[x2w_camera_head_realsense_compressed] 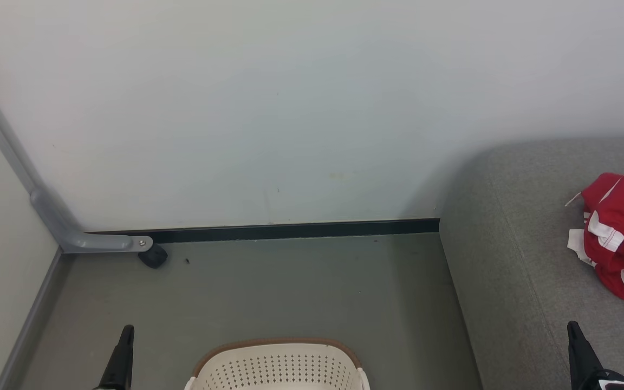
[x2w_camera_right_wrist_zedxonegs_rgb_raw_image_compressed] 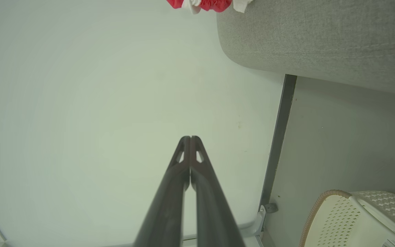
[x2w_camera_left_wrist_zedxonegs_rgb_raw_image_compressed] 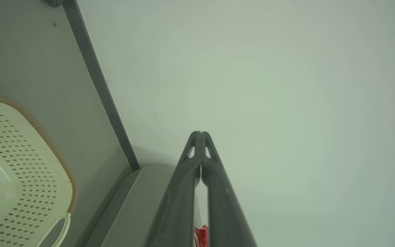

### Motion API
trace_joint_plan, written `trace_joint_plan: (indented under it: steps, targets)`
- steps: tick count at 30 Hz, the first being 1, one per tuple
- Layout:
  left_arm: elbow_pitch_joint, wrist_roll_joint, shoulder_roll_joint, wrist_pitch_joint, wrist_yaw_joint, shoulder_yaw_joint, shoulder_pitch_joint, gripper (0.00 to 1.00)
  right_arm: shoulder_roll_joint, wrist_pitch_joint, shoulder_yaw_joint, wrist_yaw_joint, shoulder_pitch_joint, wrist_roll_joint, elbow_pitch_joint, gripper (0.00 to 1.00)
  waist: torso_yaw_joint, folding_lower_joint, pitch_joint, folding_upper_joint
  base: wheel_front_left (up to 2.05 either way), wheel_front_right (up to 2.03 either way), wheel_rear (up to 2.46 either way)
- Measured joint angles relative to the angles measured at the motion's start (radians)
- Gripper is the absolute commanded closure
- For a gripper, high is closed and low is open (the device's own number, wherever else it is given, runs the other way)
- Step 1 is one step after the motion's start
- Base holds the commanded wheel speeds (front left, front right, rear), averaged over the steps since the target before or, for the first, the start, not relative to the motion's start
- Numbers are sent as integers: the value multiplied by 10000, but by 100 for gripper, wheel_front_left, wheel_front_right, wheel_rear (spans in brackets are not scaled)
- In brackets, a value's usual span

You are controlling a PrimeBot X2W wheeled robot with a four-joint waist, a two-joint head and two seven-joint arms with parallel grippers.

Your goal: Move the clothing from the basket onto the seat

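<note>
Red clothing (x2w_camera_head_realsense_compressed: 623,230) with white stripes lies crumpled on the grey seat (x2w_camera_head_realsense_compressed: 507,260) at the right edge of the head view. The cream basket (x2w_camera_head_realsense_compressed: 278,365) with a brown rim stands on the floor at the bottom centre; what shows of its inside is bare. My left gripper (x2w_camera_head_realsense_compressed: 127,330) points up just left of the basket, shut with nothing in it (x2w_camera_left_wrist_zedxonegs_rgb_raw_image_compressed: 200,133). My right gripper (x2w_camera_head_realsense_compressed: 573,326) rises over the seat's front part, below the clothing, shut and empty (x2w_camera_right_wrist_zedxonegs_rgb_raw_image_compressed: 190,138). The clothing (x2w_camera_right_wrist_zedxonegs_rgb_raw_image_compressed: 202,4) also peeks in at the top of the right wrist view.
A pale wall with a dark baseboard (x2w_camera_head_realsense_compressed: 290,230) closes the back. A grey metal frame leg with a black caster (x2w_camera_head_realsense_compressed: 153,255) stands at the left corner. Grey floor (x2w_camera_head_realsense_compressed: 290,292) lies between the basket and the wall.
</note>
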Motion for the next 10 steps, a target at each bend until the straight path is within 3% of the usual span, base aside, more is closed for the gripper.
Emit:
trace_joint_plan:
  steps: [10]
  targets:
    - [0,0,0,0,0,0,0,100,0,0,0,0,0,0,0,100,0,0,0,0,0,0,0]
